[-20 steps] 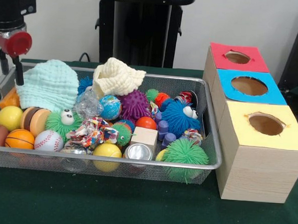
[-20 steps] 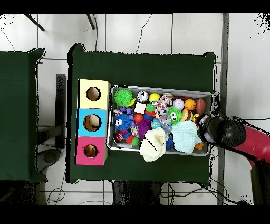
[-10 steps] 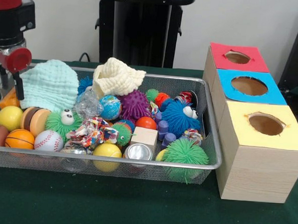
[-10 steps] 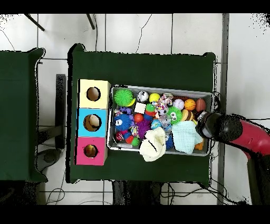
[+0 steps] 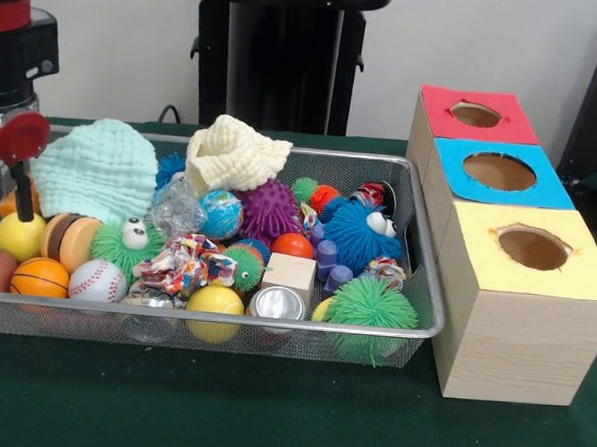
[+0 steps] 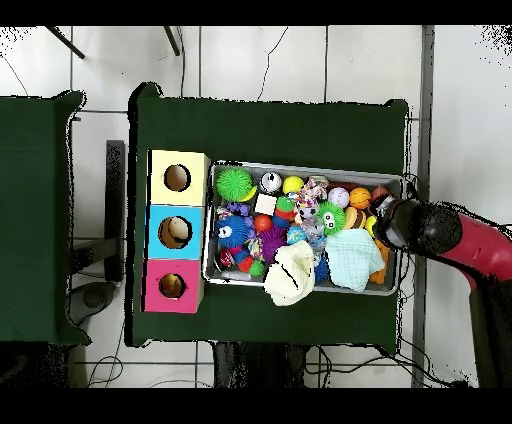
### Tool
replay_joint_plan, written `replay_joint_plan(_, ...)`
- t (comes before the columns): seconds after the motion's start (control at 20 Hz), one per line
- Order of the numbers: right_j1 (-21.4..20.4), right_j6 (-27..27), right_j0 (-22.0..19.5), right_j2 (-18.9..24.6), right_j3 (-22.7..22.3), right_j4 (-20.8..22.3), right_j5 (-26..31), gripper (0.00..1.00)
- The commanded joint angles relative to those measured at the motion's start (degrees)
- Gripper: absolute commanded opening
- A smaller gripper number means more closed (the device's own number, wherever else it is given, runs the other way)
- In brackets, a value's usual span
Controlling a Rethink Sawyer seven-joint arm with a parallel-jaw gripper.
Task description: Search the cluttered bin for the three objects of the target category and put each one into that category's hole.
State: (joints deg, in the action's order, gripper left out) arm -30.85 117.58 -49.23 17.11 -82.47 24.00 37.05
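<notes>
The tool (image 5: 15, 184), grip state unclear, hangs upright over the mesh bin's (image 5: 423, 290) end of balls

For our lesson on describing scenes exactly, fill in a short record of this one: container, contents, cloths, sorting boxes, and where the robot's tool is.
container: silver wire-mesh bin on a green table cloth
contents: many small toys, among them a purple spiky ball, a white baseball and an orange mini basketball
cloths: mint knitted cloth and cream knitted cloth at the bin's back
sorting boxes: wooden row with a red top, blue top and yellow top, one round hole each
tool: the tool hangs over the bin's end farthest from the boxes; whether it is open cannot be told
</notes>
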Motion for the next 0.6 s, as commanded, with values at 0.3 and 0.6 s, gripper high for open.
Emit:
replay_joint_plan(0.3,-5.4,-8.3,-1.8,3.0,-12.0,1.7,0.3,1.00)
replay_joint_plan(0.6,-9.1,-5.1,-3.4,2.0,-20.5,2.7,-4.6,1.00)
